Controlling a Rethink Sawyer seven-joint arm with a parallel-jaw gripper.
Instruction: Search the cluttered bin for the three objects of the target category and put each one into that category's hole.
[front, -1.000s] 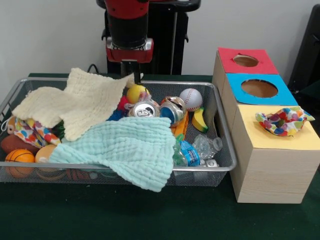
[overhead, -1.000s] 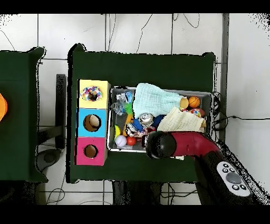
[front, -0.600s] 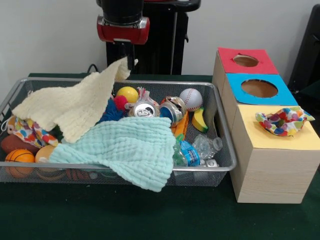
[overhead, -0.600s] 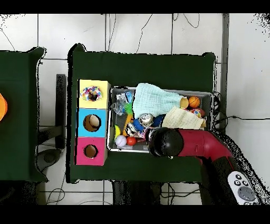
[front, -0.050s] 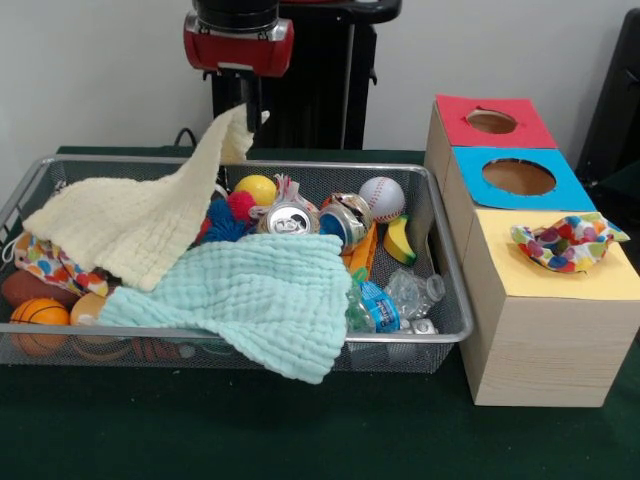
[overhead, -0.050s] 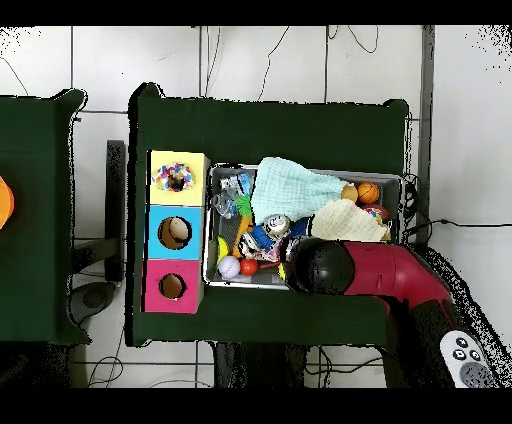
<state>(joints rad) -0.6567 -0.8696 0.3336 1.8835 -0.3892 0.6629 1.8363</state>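
My gripper (front, -0.050s: 245, 112) hangs above the far rim of the wire bin (front, -0.050s: 441, 252), shut on one corner of a cream cloth (front, -0.050s: 140, 215). That cloth is stretched up from the bin's left half. A mint cloth (front, -0.050s: 255, 295) lies over the bin's near side and droops over the front rim. A patterned cloth (front, -0.050s: 565, 240) sits bunched in the hole of the yellow-topped box (front, -0.050s: 560, 278). From overhead, the arm (overhead, -0.050s: 320, 268) hides the gripper, with the cream cloth (overhead, -0.050s: 352, 220) just beside it.
Red-topped (front, -0.050s: 490, 122) and blue-topped (front, -0.050s: 518, 177) boxes stand behind the yellow one. The bin also holds a baseball (front, -0.050s: 381, 197), a yellow ball (front, -0.050s: 256, 188), cans (front, -0.050s: 290, 218), a toy banana (front, -0.050s: 399, 240), a plastic bottle (front, -0.050s: 395, 300), a basketball (front, -0.050s: 38, 313) and another patterned cloth (front, -0.050s: 50, 265).
The gripper has risen and shifted slightly left in the front view, pulling the cream cloth's corner up. The yellow ball and toys beneath it are now uncovered.
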